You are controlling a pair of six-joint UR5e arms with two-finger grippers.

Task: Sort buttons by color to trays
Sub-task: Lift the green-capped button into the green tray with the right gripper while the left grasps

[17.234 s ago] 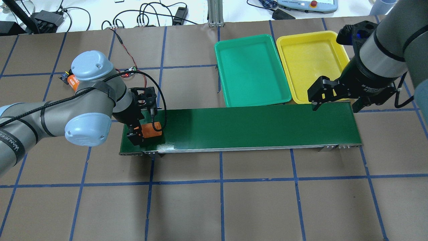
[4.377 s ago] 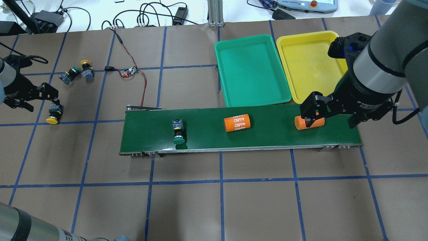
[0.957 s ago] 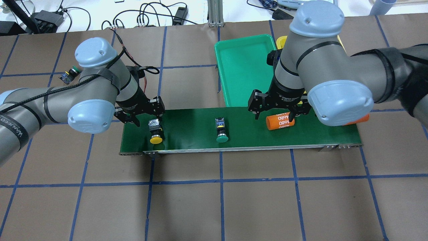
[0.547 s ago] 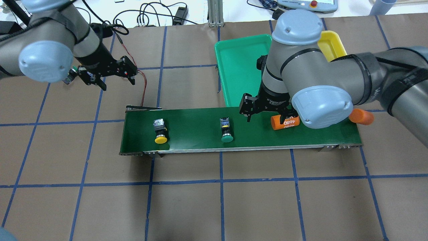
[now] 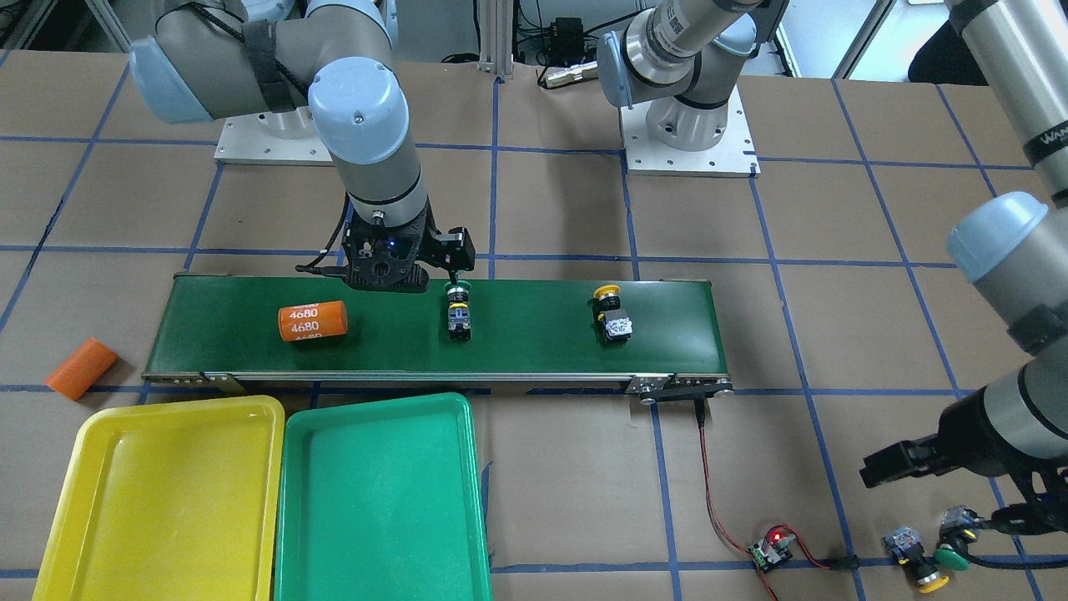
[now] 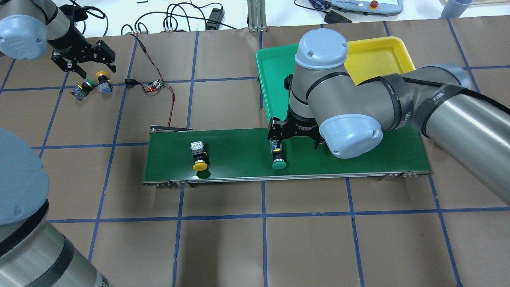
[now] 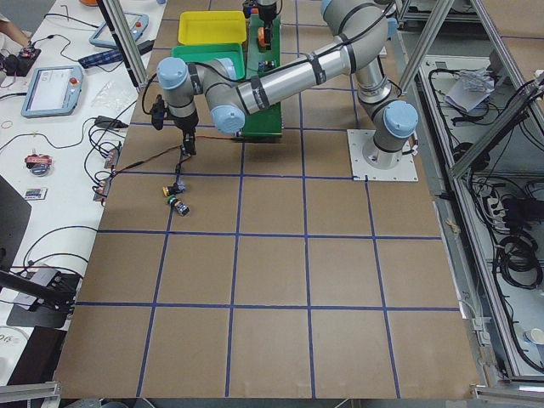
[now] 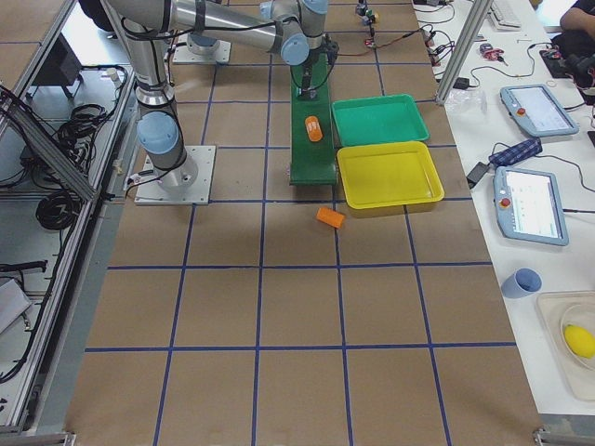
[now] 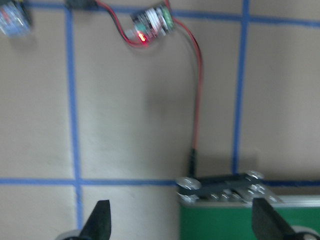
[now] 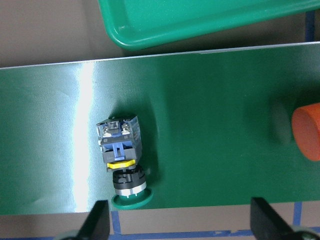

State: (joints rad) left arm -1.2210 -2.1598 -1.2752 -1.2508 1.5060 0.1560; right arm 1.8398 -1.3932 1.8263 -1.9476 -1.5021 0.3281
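Both jaws of the right tool [image 10: 182,222] are spread wide and empty over the green-capped button [image 10: 122,160], lying sideways on the conveyor belt [image 10: 210,100]; the tool should be centred on its boxy body before closing.

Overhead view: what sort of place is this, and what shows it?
Likely a robotics lab: a left arm and right arm at a taped table, a conveyor, teach pendants nearby.

Overhead and front views face each other across belt [image 6: 239,151]; side views distant; wrist cameras close, downward.
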